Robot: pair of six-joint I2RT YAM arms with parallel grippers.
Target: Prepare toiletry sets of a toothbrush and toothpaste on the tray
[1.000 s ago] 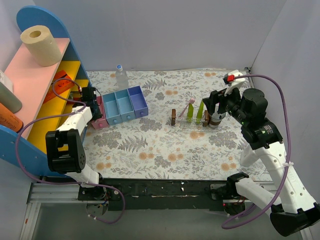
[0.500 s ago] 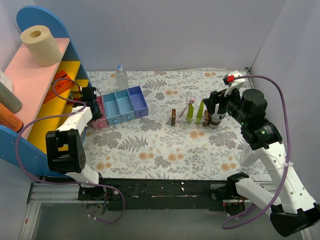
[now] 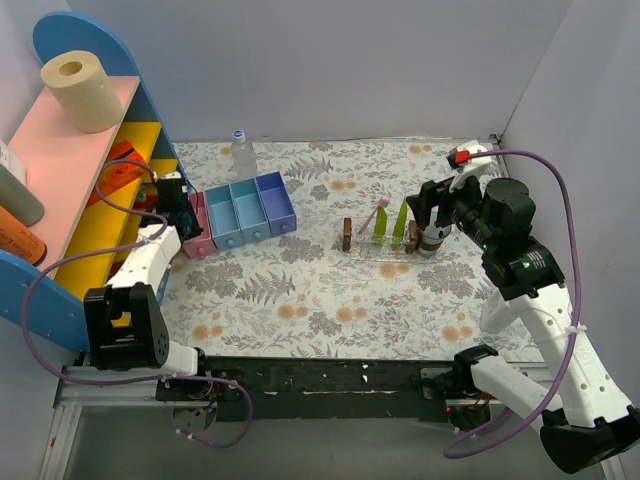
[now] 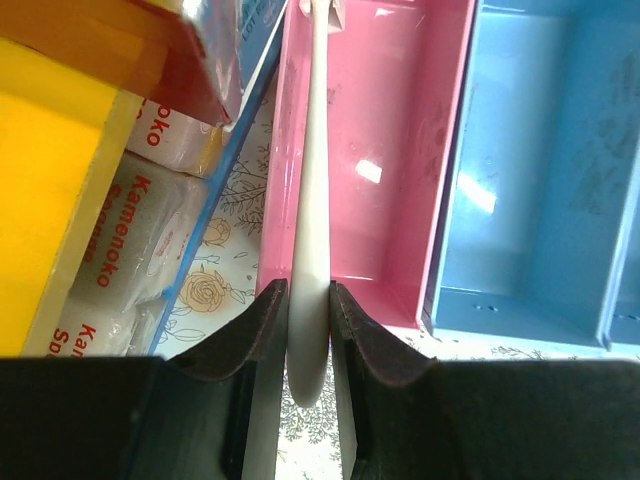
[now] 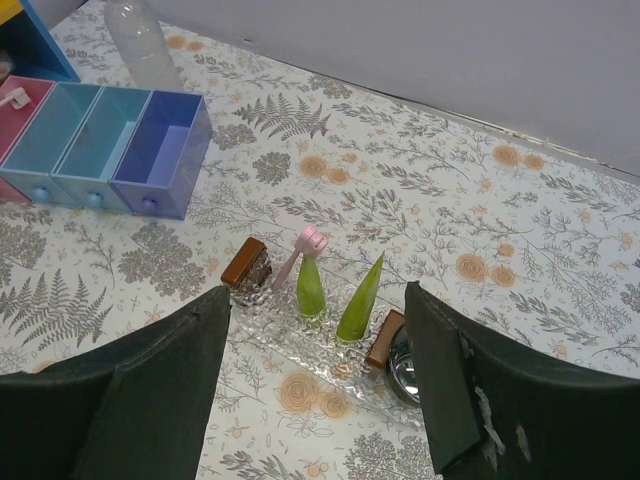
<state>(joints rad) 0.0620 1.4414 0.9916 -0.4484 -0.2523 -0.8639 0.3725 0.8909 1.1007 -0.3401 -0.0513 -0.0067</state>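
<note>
Though floral, tabletop amid plain walls.

Bright, even overhead light in all my views, shadows soft.
On my left wrist camera, white glare spots sit on the glossy pink plastic compartment, and the dark left hand pinching a slim white plastic toothbrush blurs up close; the top view is sharp.
</note>
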